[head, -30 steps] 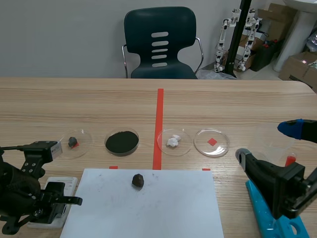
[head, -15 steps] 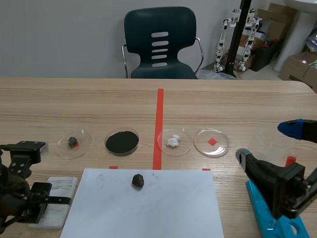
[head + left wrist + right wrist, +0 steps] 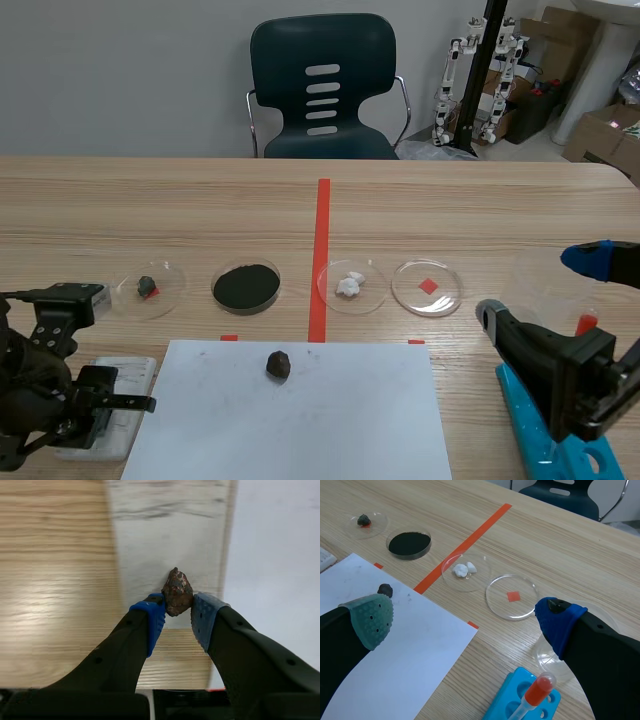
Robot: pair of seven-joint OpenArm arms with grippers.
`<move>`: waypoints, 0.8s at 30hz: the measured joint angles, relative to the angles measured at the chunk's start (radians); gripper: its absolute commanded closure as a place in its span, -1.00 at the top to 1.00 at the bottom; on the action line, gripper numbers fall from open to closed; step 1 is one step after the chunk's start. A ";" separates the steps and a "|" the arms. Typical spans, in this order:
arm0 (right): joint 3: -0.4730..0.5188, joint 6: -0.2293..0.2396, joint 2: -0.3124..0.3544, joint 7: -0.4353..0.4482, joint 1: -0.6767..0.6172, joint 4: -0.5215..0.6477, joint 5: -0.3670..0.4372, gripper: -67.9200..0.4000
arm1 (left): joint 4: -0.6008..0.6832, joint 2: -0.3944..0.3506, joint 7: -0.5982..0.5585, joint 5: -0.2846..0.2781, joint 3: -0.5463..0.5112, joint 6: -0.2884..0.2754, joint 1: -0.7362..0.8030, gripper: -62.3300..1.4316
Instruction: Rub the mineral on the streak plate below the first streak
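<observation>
My left gripper is shut on a small brown, rough mineral. The mineral's tip rests against the white streak plate. A dark grey streak crosses the plate further ahead of the gripper. In the scene view that gripper sits low at the near left over the streak plate, and the mineral is hidden there. My right gripper stands open with nothing between its pads, hanging at the near right of the table.
A white paper sheet with a dark rock lies beside the plate. Behind it stand several petri dishes: small dark stone, black powder, white bits, red square. A blue tube rack is under the right arm.
The left gripper with the mineral slid left over the plate, then came partway back to the right. The right arm has stayed still.
</observation>
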 measured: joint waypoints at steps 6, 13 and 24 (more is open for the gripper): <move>0.000 0.000 0.000 0.000 0.000 0.000 0.000 0.74 | -0.001 -0.001 0.020 0.195 0.000 0.083 0.004 -0.55; 0.000 0.000 0.000 0.000 0.000 0.000 0.000 0.74 | -0.001 -0.001 -0.010 0.204 0.000 0.088 0.004 -0.55; 0.000 0.000 0.000 0.000 0.000 0.000 0.000 0.74 | -0.001 -0.001 -0.159 0.178 -0.025 0.106 0.079 -0.55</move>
